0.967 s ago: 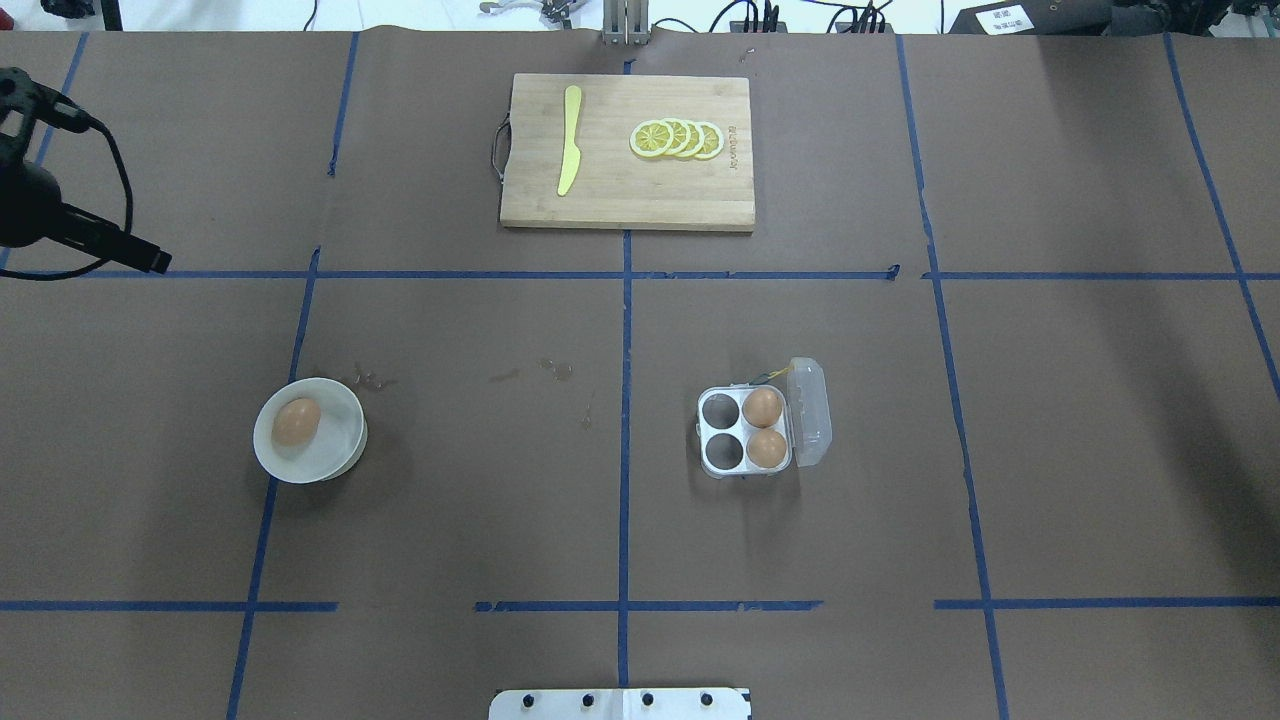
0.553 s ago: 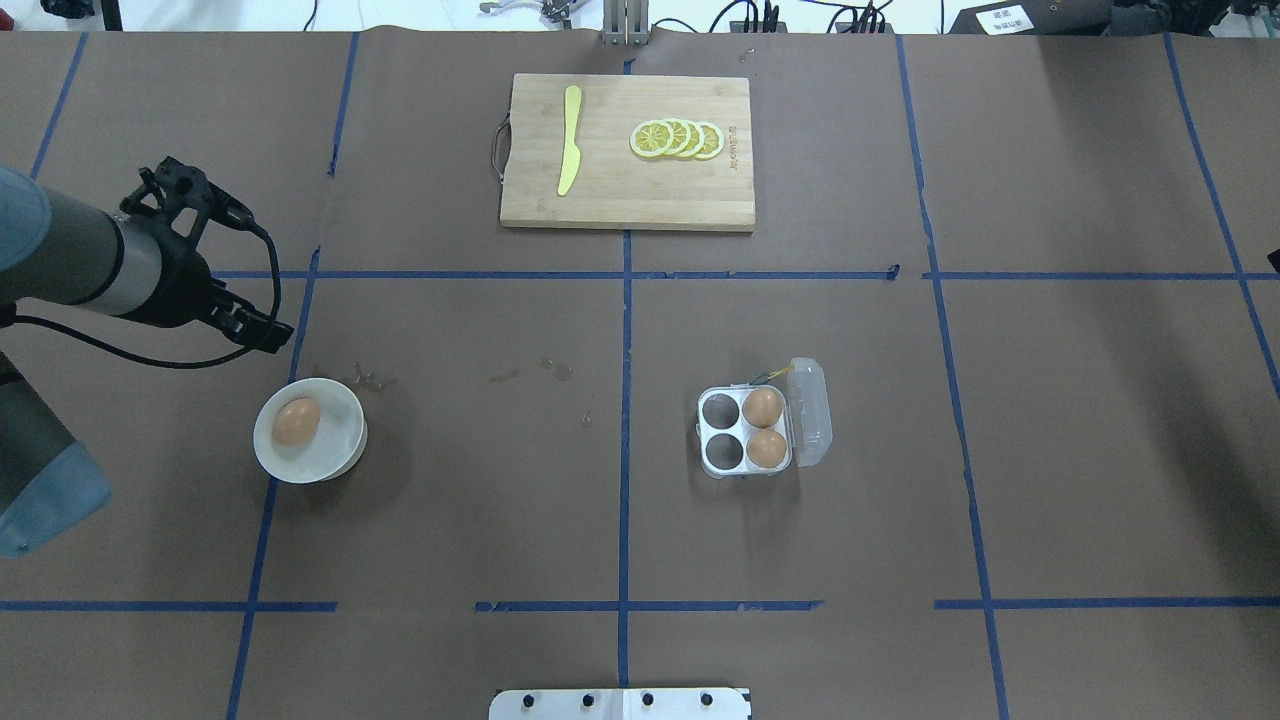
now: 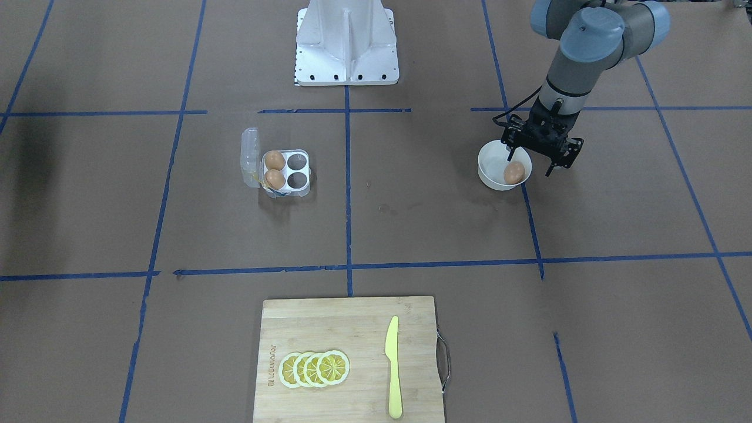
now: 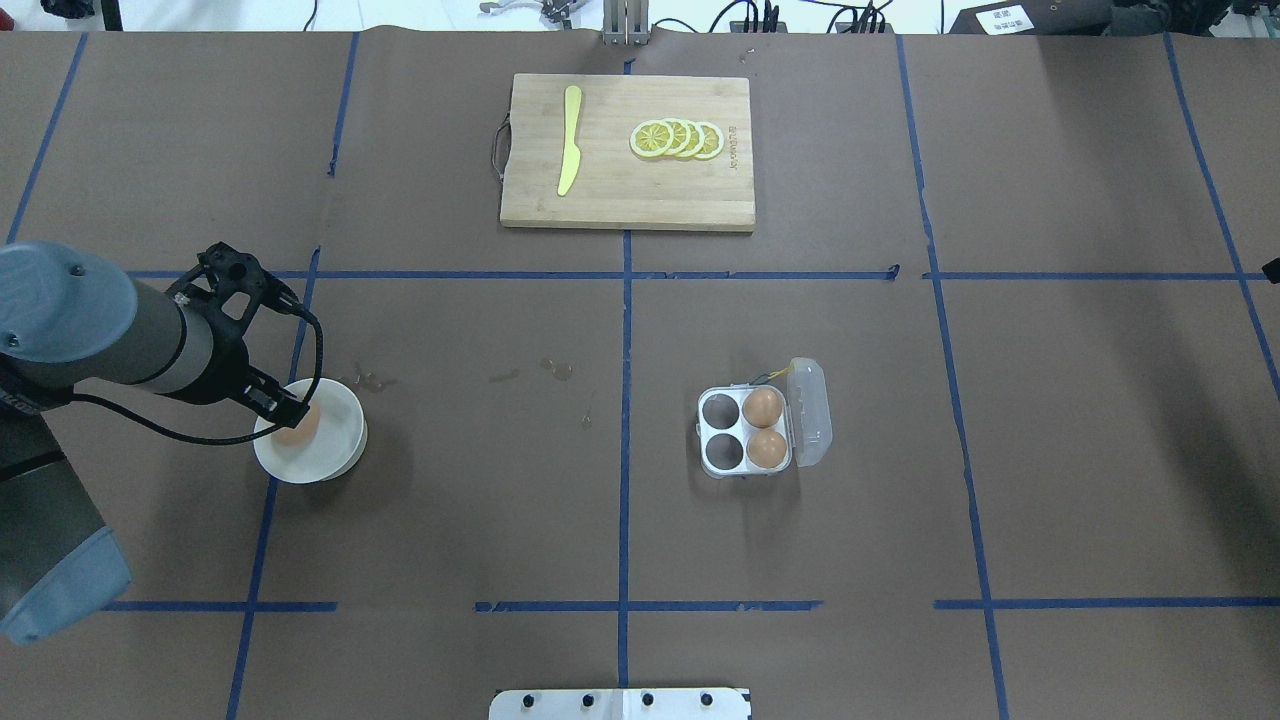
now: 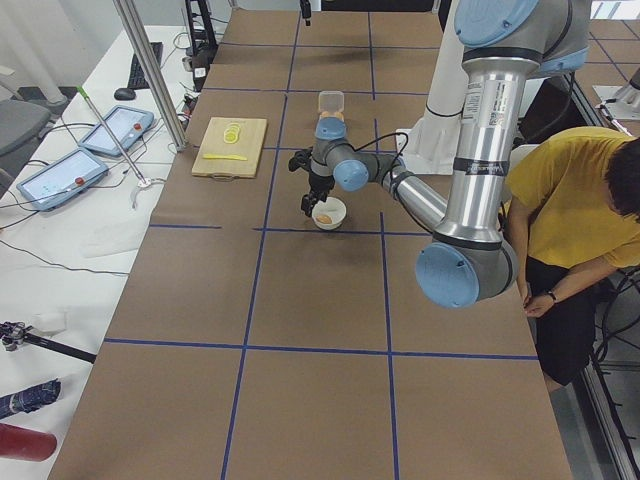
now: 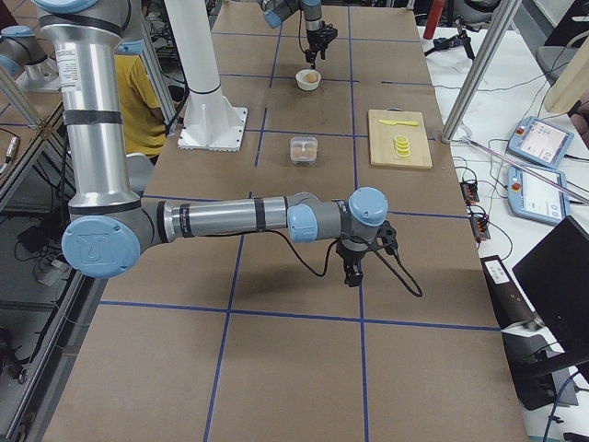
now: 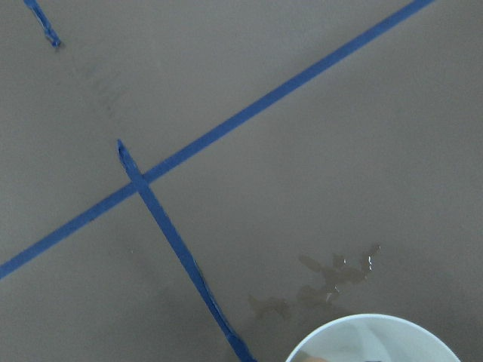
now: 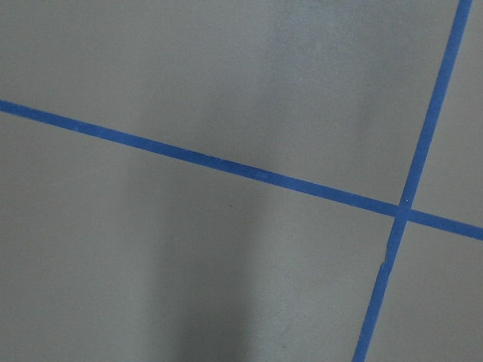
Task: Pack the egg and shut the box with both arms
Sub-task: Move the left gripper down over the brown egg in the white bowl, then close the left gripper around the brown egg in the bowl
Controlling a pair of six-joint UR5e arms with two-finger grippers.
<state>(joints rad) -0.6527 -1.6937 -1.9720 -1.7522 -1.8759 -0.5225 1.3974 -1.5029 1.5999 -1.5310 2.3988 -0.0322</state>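
The egg [image 4: 306, 426] [image 3: 514, 173] lies in a round white bowl [image 4: 338, 452] [image 3: 490, 167] at the table's left. My left gripper [image 4: 284, 404] [image 3: 530, 163] hangs just over the bowl, open and empty, its fingers [image 3: 508, 154] spread on either side of the egg. The clear box [image 4: 721, 452] [image 3: 298, 179] stands right of centre with its lid [image 4: 812, 415] open. It holds two brown eggs [image 4: 762, 407] and has two empty cells. My right gripper [image 6: 354, 270] hovers over bare paper far to the right. I cannot tell if it is open or shut.
A wooden cutting board [image 4: 625, 205] with lemon slices [image 4: 677, 138] and a yellow knife [image 4: 570, 140] lies at the far side. The white pedestal [image 3: 346, 41] stands at the near edge. A person in yellow [image 5: 575, 210] sits beside the robot.
My left arm has swung in from the table's left edge and come down, so its gripper now sits over the bowl and egg. The box and its eggs have not moved.
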